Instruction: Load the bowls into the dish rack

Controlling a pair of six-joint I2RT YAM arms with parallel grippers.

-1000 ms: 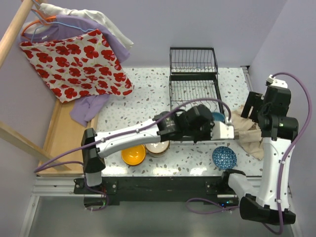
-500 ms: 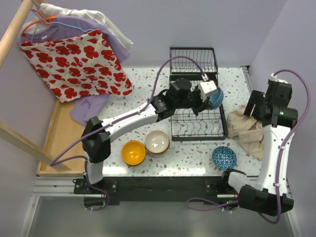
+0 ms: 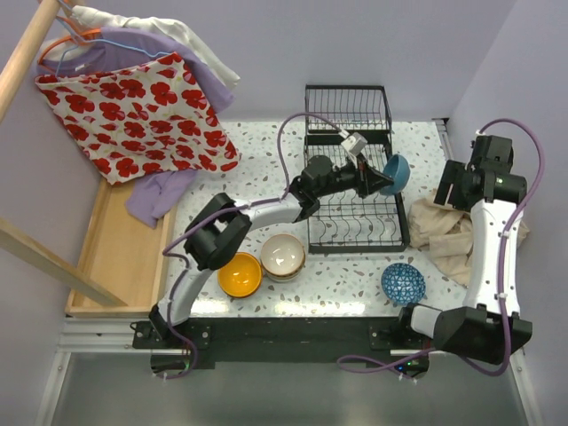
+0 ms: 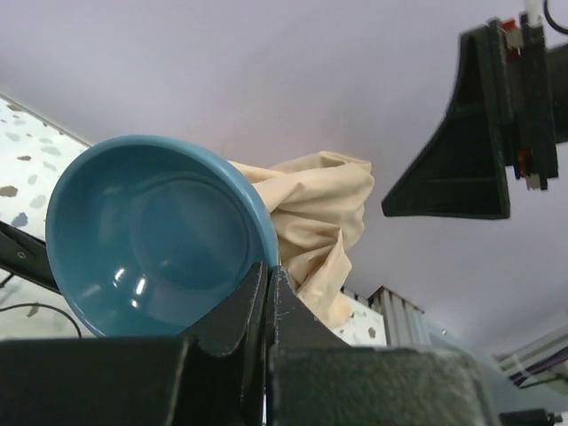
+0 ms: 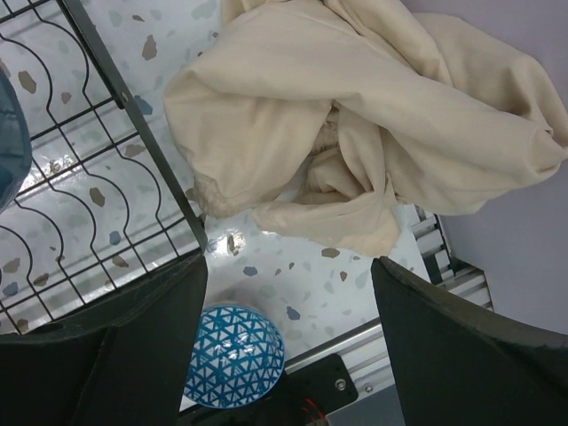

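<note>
My left gripper (image 3: 382, 181) is shut on the rim of a plain blue bowl (image 3: 397, 172), which it holds tilted on edge above the right side of the black wire dish rack (image 3: 351, 226). The left wrist view shows the bowl's inside (image 4: 151, 235), with the rim pinched between the shut fingers (image 4: 282, 306). My right gripper (image 3: 456, 188) hangs open and empty, high above a beige cloth (image 3: 444, 235). Below it, a blue-white patterned bowl (image 5: 235, 355) stands on the table. An orange bowl (image 3: 240, 274) and a cream bowl (image 3: 283, 255) sit in front of the rack.
A wooden tray (image 3: 115, 253) lies along the table's left edge, under hanging clothes (image 3: 138, 106). The crumpled cloth (image 5: 355, 115) lies right of the rack (image 5: 89, 177). The cream bowl seems stacked on another bowl. Purple walls close in at the back and right.
The left arm has carried the blue bowl from the rack's front edge back to its right side, tipping it on edge. The right arm has shifted only slightly.
</note>
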